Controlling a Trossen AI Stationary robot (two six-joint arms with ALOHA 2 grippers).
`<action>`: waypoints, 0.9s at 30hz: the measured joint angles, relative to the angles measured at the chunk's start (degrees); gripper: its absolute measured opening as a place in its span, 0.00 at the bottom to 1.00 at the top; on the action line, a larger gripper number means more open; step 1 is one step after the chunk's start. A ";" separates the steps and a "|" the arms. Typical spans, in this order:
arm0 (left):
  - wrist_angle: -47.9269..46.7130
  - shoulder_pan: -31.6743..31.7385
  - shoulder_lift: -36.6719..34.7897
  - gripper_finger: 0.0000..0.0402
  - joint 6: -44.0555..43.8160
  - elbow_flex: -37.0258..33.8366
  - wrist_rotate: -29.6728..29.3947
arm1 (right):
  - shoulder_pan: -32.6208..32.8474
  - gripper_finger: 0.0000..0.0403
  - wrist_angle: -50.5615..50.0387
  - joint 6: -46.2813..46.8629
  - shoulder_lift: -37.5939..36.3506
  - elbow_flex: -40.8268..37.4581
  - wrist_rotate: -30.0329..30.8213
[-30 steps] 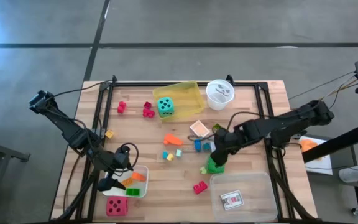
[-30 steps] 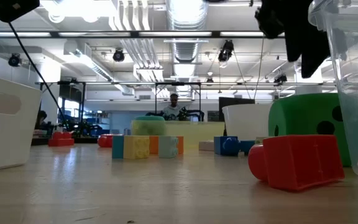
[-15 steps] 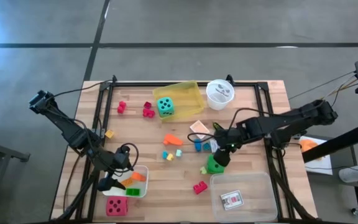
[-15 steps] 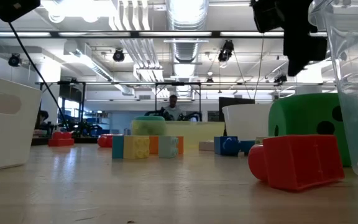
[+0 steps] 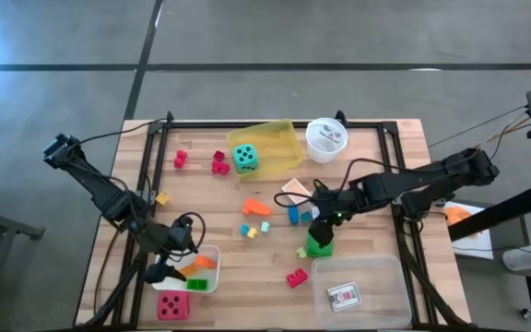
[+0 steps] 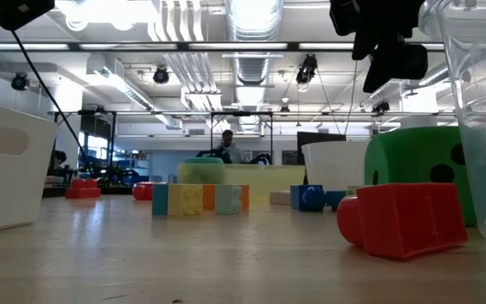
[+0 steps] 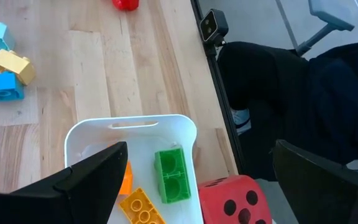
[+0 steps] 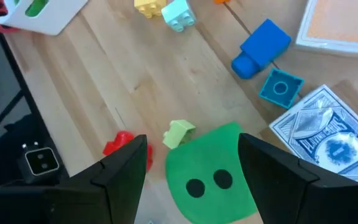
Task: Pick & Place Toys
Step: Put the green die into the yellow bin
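While no writing reads anywhere, the right tool (image 8: 188, 171) hangs released above the green die (image 8: 213, 171).

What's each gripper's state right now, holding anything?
Left gripper: open, empty, over the white tray.
Right gripper: open, empty, above the green die.

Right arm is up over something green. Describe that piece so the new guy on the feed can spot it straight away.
Find the clear tray at the table's near right corner; just beyond its far left corner sits the green die, directly under the right pincer, whose fingers are spread above it without touching. It is a large green cube with black dots, far bigger than the red block and tiny pale-green block beside it.
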 joint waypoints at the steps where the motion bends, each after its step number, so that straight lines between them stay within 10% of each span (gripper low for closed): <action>1: -0.01 0.00 0.00 0.96 -0.02 0.00 0.00 | 0.00 0.61 -0.03 -0.01 0.00 -0.10 0.01; 27: -0.18 0.00 0.00 0.96 -0.20 0.00 0.00 | 0.92 0.62 6.67 -5.53 4.73 -0.16 -1.50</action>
